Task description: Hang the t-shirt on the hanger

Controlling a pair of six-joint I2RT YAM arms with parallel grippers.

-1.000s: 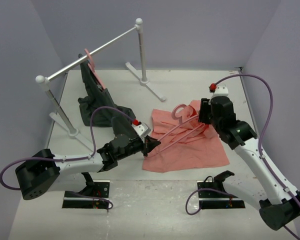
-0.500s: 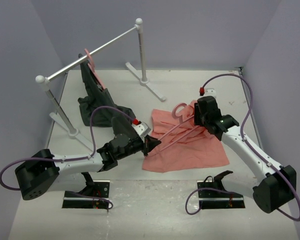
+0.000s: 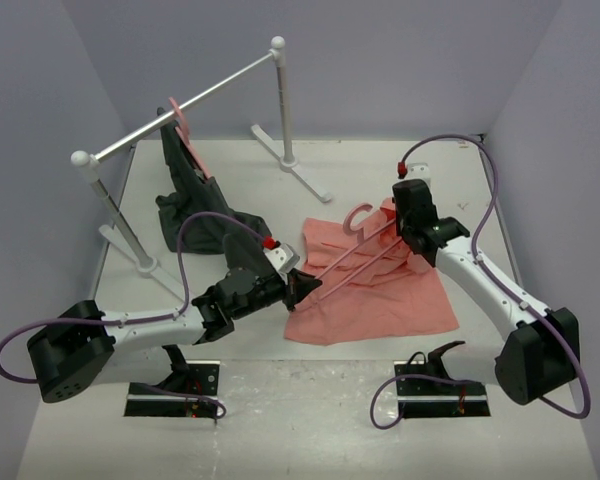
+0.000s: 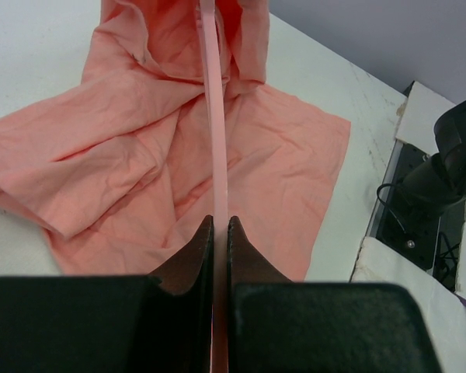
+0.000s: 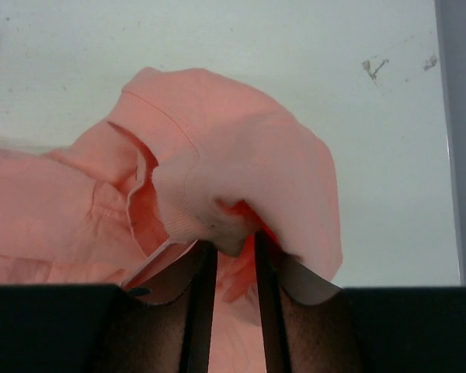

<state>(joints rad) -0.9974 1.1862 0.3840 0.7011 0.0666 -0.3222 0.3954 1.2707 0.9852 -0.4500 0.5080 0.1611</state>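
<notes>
2 black mounts [image 3: 176,384] sit on the table [image 3: 300,440] on the near side of the t-shirt [image 3: 380,300], 1 by each arm base.

Left gripper [image 3: 303,288] is at the t-shirt's near-left edge. In the left wrist view the left gripper [image 4: 220,221] has its 2 fingers pressed together on a thin pink bar, so it is clamped on the hanger [image 4: 211,109].

The hanger [image 3: 352,257] runs slantwise over the t-shirt, from that grip at the near-left up to the far side. Its hook curls over the t-shirt's far edge. In the left wrist view the bar goes straight away from the fingers and into the bunched folds of the t-shirt [image 4: 124,155]. Cannot tell if the far end is inside the cloth or only over it.

The t-shirt is salmon pink and crumpled. It lies spread on the table, with the wide part on the near side and a bunched part on the far side.

Right gripper [image 3: 407,233] is at the t-shirt's far edge, pointing down. In the right wrist view the right gripper [image 5: 228,247] has a fold of the t-shirt [image 5: 225,155] between its 2 part-open fingers, with cloth bulging out past the tips. It is not yet clamped on the cloth.

Far-left of the t-shirt stands a white rack [image 3: 185,103]. A dark grey garment [image 3: 185,195] hangs from it on a 2nd pink hanger [image 3: 180,115], well apart from the t-shirt, with its lower end resting on the table.
</notes>
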